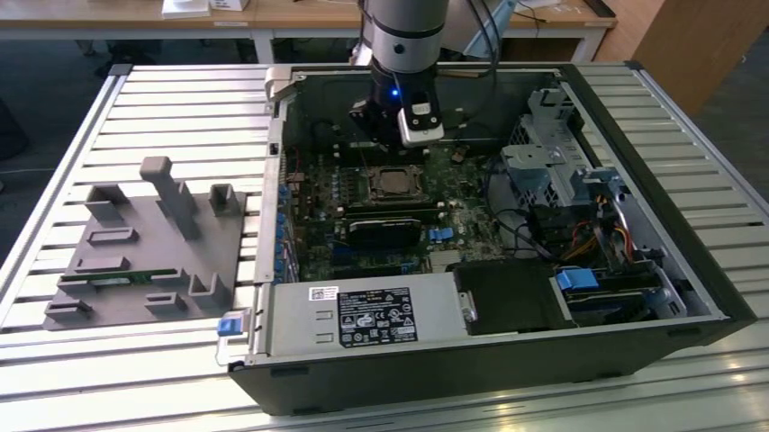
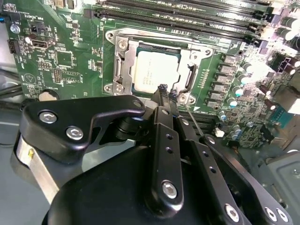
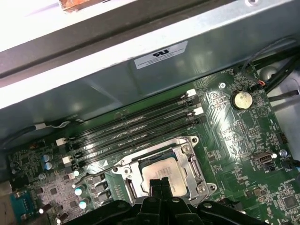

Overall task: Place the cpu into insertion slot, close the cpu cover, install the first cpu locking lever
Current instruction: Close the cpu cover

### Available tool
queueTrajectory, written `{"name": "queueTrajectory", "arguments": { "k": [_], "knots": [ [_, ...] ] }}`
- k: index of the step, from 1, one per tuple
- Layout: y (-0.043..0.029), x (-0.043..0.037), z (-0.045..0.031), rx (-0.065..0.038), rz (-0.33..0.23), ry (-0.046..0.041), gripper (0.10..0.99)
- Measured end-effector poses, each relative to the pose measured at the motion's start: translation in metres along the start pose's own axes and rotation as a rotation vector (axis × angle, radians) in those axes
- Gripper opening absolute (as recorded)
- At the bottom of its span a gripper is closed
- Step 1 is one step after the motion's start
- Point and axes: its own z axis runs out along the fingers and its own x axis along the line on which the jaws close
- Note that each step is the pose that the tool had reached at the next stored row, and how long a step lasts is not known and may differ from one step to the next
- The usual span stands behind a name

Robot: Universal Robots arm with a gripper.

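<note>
The cpu (image 2: 157, 70) lies flat in the insertion slot (image 2: 110, 47) on the green motherboard, its pale metal face showing through the window of the cpu cover (image 2: 125, 63). The cover lies down over the chip in both wrist views (image 3: 191, 161). My gripper (image 2: 167, 92) is shut with nothing between its fingers, its tips just above the socket's edge and over the chip's rim (image 3: 161, 182). A thin wire locking lever (image 2: 194, 119) runs from the socket corner past my fingers, apart from them. In the exterior view the gripper (image 1: 392, 155) hangs inside the computer case directly over the socket (image 1: 391, 183).
Long black memory slots (image 3: 136, 124) lie beside the socket, and a coin battery (image 3: 242, 99) sits on the board. The case holds a power supply (image 1: 360, 315), a drive cage (image 1: 553, 162) and cables. A grey parts fixture (image 1: 150, 243) stands on the slatted table at the exterior view's left.
</note>
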Motion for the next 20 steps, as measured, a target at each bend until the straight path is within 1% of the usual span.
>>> {"name": "queueTrajectory", "arguments": {
  "k": [6, 20],
  "knots": [
    [0.0, 0.0, 0.0001, -0.001, -0.027, 0.0028, 0.106],
    [-0.0018, 0.0046, 0.0001, -0.001, -0.028, 0.003, 0.106]
  ]
}}
